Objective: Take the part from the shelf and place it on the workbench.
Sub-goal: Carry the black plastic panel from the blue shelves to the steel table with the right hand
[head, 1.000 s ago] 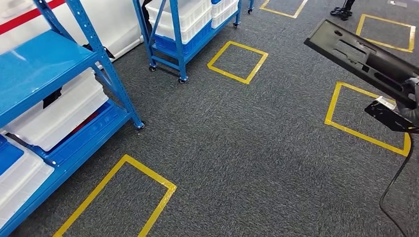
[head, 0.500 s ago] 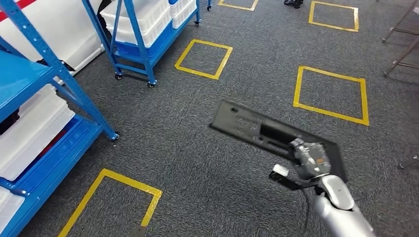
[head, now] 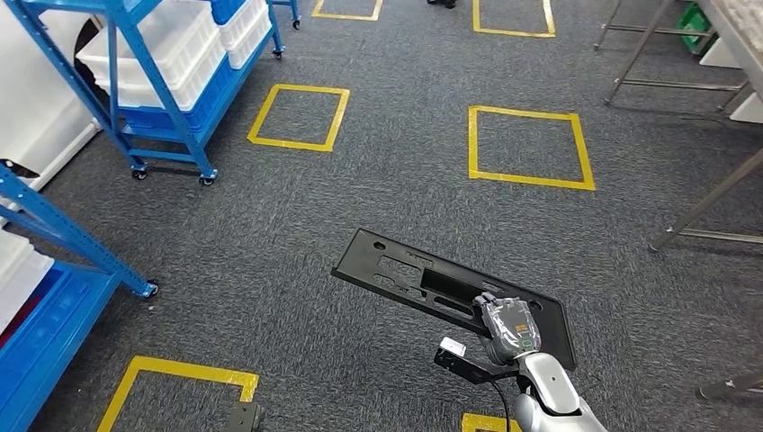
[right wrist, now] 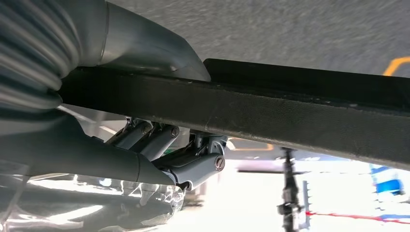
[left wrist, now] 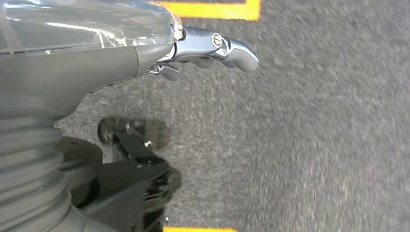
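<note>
We hold the part, a flat black panel with cut-outs, in our right hand, which grips one end of it; the rest of the panel reaches out ahead of that hand and away to its left, above the carpet. In the right wrist view the fingers close against the panel's edge. Our left hand hangs over the floor holding nothing, fingers loosely curled. The step in hand, as we judge it, is the carry to the workbench, far ahead and to the right of the hand. We keep the panel level, grip firm, and swing its free end wide of the table legs. We read no labels or writing.
</note>
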